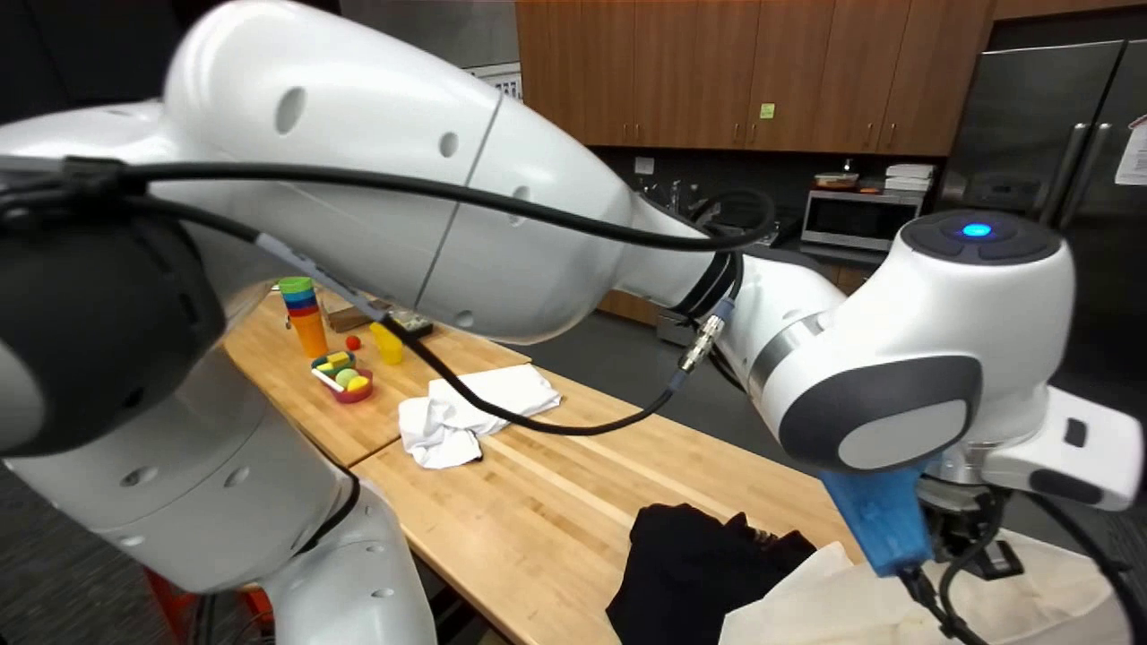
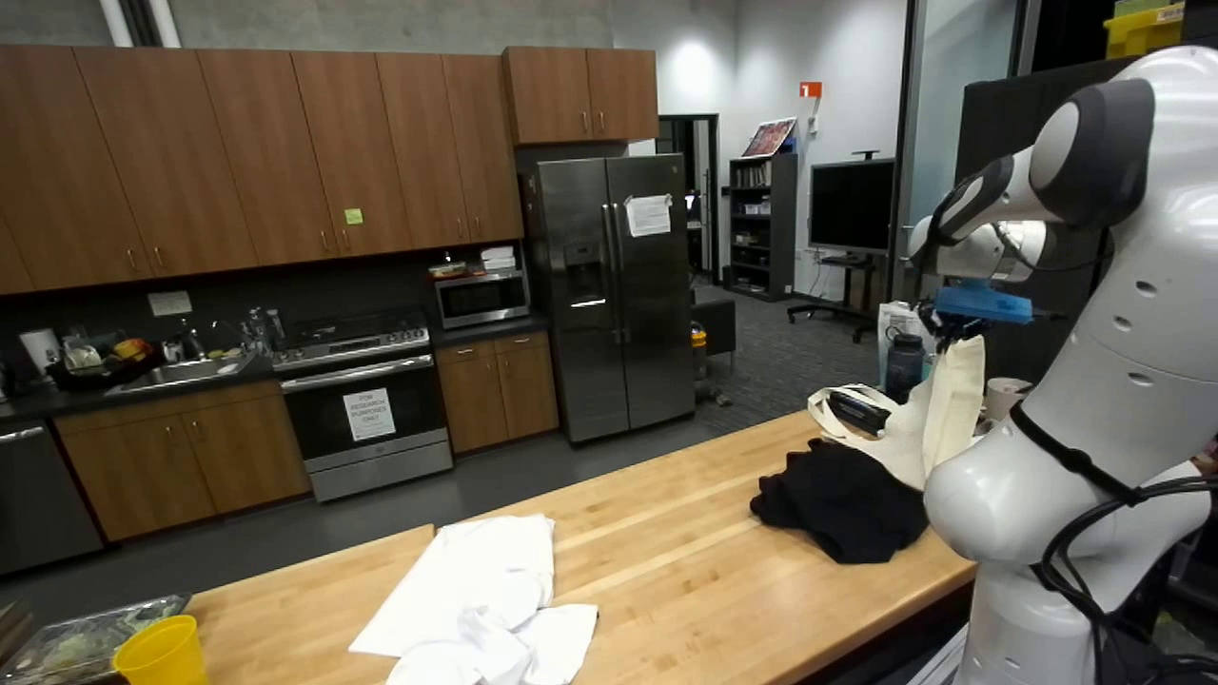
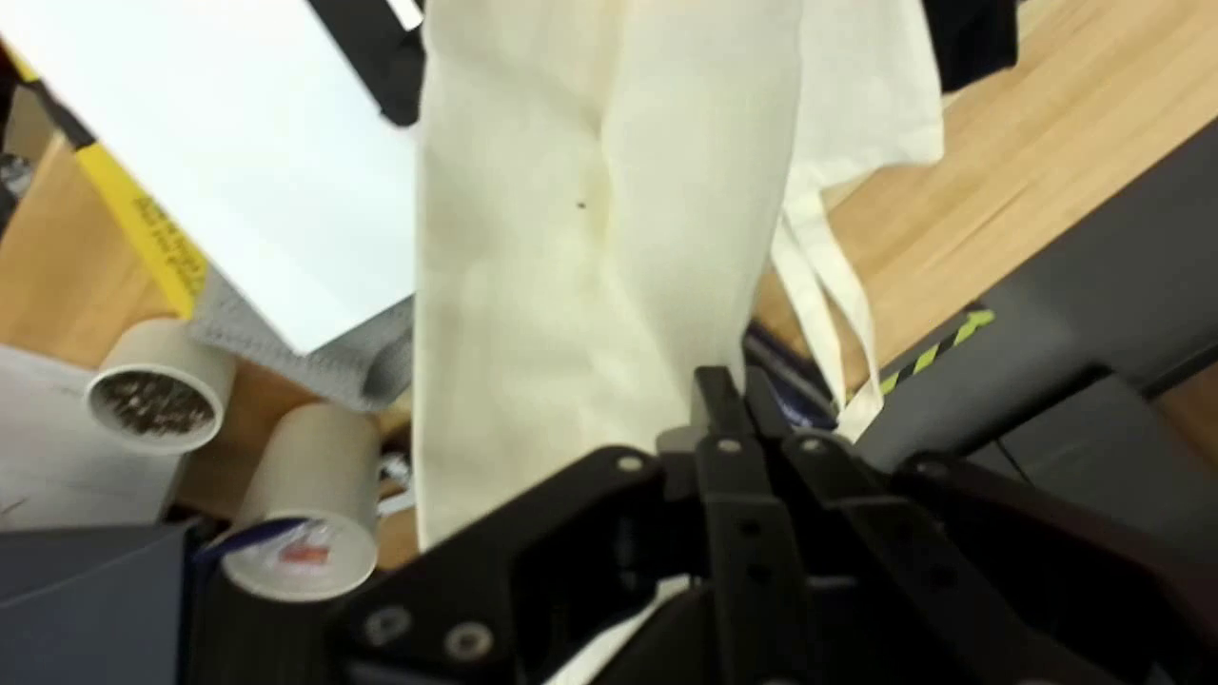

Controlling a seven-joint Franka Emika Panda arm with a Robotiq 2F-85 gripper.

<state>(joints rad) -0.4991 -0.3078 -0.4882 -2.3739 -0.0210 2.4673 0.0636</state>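
The tool (image 3: 737, 385) is clamped on an edge of the cream cloth bag (image 3: 571, 247), which rises nearly upright beneath it; in both exterior views, black cloth (image 2: 842, 504) lies beside the bag on the tabletop (image 2: 666, 542).

Desk (image 2: 685, 580): light butcher-block, two tops butted together. Crumpled white cloth (image 2: 485, 590) straddles the seam. Toward one end, bunched black cloth (image 2: 847, 499) touching a cream canvas tote bag (image 2: 952, 409); tote's lower part is on the desk, upper part raised. Well apart from those: yellow cup (image 2: 162, 655) next to clear-lidded container (image 2: 90, 639). Same end, in an exterior view: multicolor cup stack (image 1: 309, 318), small red ball (image 1: 353, 342), teal bowl (image 1: 317, 364) and red bowl (image 1: 354, 396) side by side.
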